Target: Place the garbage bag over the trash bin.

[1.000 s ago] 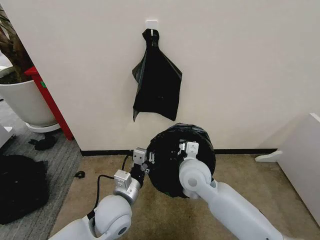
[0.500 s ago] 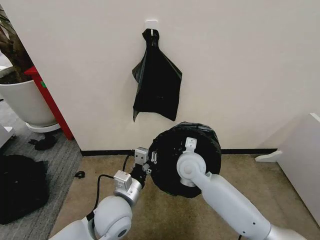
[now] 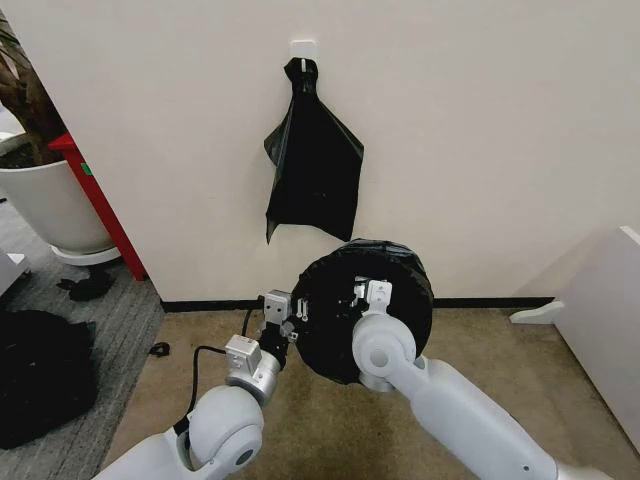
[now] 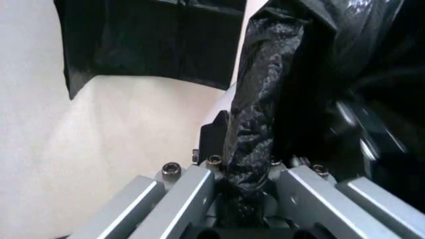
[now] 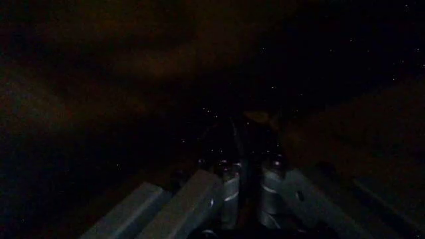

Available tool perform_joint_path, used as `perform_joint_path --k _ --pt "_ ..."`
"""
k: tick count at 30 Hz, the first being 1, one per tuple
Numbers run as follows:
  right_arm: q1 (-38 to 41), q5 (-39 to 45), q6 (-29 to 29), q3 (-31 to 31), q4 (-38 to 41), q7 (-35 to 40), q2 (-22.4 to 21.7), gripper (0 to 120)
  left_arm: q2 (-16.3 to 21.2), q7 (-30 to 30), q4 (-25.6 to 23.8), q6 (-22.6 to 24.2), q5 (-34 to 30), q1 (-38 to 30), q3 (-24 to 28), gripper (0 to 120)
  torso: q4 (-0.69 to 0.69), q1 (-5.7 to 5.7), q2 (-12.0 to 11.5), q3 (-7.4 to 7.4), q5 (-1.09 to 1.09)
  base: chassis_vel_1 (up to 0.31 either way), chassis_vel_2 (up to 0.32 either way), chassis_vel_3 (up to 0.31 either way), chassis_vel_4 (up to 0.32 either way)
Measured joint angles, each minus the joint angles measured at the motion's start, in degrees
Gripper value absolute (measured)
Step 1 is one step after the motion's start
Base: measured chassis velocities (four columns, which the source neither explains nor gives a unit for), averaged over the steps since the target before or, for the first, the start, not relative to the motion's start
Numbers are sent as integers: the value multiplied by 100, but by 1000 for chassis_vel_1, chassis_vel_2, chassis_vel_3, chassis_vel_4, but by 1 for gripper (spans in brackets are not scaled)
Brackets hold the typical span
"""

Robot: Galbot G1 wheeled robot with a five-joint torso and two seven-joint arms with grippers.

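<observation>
Your left hand [image 3: 292,322] sits at the left edge of the trash bin [image 3: 362,310], which stands on the carpet just in front of the wall and is draped all over in the garbage bag [image 3: 340,335], so no white of the bin shows. In the left wrist view the jaws are clamped on a bunched rope of that black plastic, pinched tight between them. Your right hand [image 3: 368,294] is down inside the bag's mouth; its wrist view is nearly dark, the fingers [image 5: 229,191] appear close together, yet you cannot tell if they grip film.

The bag looks to be over the rim already, so the step in hand is most likely seating and smoothing it. Keep the left pinch steady as an anchor and draw the gathered edge down outside the rim, not sideways, since the light bin may tip or slide. Move the right hand slowly against the inner wall to press the film flat; thin plastic tears easily on the finger edges
</observation>
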Motion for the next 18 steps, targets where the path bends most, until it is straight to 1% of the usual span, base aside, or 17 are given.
perform_joint_path --k 5,11,18 --pt "107 -73 -12 -19 -228 -62 106 0 25 84 -45 -14 98 176 6 0 1 0 0 0 -1 0 0 0 0" --pt "136 -221 -9 -2 -489 -130 224 0 42 168 -77 -42 182 199 12 0 1 0 0 0 0 0 0 0 0" --pt "98 -335 21 22 -394 -213 206 0 36 225 -24 -77 251 254 12 0 0 0 0 0 0 0 0 0 0"
